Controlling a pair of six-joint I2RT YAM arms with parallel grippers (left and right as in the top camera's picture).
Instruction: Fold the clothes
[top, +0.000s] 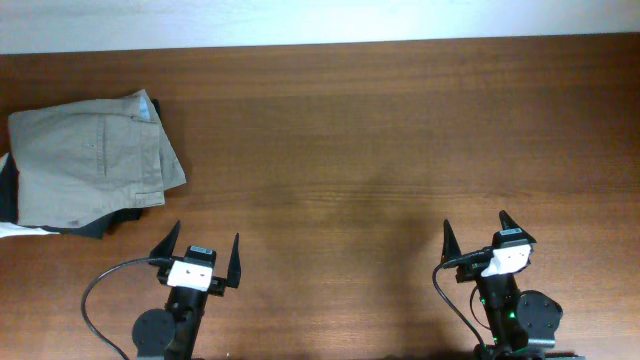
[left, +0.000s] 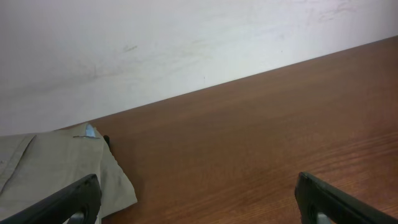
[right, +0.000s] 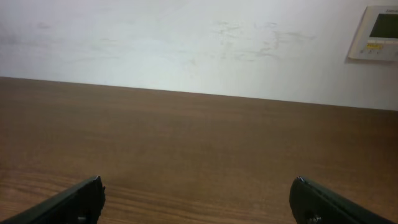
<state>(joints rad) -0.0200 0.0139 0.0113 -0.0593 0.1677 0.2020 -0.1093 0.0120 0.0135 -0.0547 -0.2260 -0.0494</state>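
Nearest to us, at the near edge of the table, both arms sit drawn back. The left gripper has its jaws spread wide with nothing between them, and the right gripper is just as wide and just as empty. We read this as a resting pose: the fingers point out over the wood, clear of any cloth, as arms do when they are not working on anything.

Ahead of both grippers we see mostly bare wood. The right wrist camera shows nothing but tabletop between its fingers.

Farther out, toward the far left corner, lie the shorts. They form a compact, squared bundle with a strip of pale blue lining peeking out at the far right corner. They rest on top of a dark garment, whose edges show beneath the near and left sides. We judge that the shorts are already folded and set on a pile, which would explain why they sit off to the side and not in the middle.

From the left gripper the shorts lie ahead and to its left, near but not touching. They are well apart from the right gripper, across the table.

Beyond the table stands a white wall with a small panel mounted on it.
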